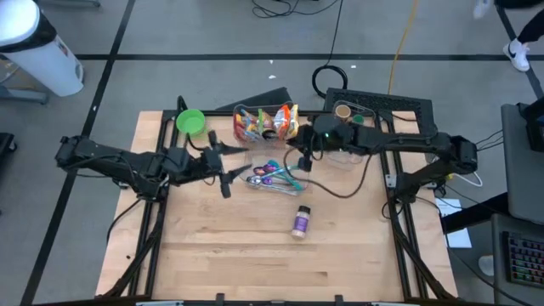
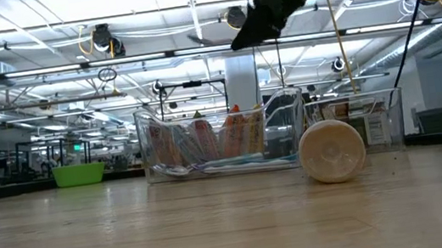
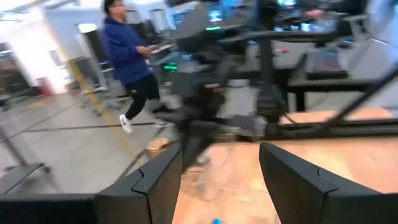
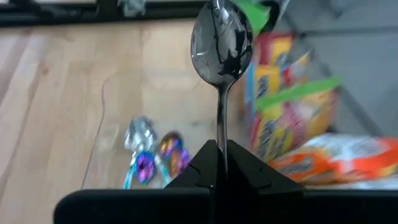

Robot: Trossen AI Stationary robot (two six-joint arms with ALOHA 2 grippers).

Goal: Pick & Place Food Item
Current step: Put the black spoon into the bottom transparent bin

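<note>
My right gripper is shut on a shiny metal spoon, high above the table's far middle and at the top of the low view. My left gripper hovers open and level with nothing between its fingers, left of a clear tray of coloured spoons. Behind the tray, a clear bin holds bright snack packets. A small bottle lies on its side on the wood, its round end facing the low view. My right gripper pinches the spoon's handle between its two fingers. The spoon runs on past the fingertips in line with them, its bowl at the free end. It is lifted clear of the table and the bins.
A green bowl sits at the far left of the table. A second clear container with items stands at the far right. People are in the room beyond. The table's near half is bare wood.
</note>
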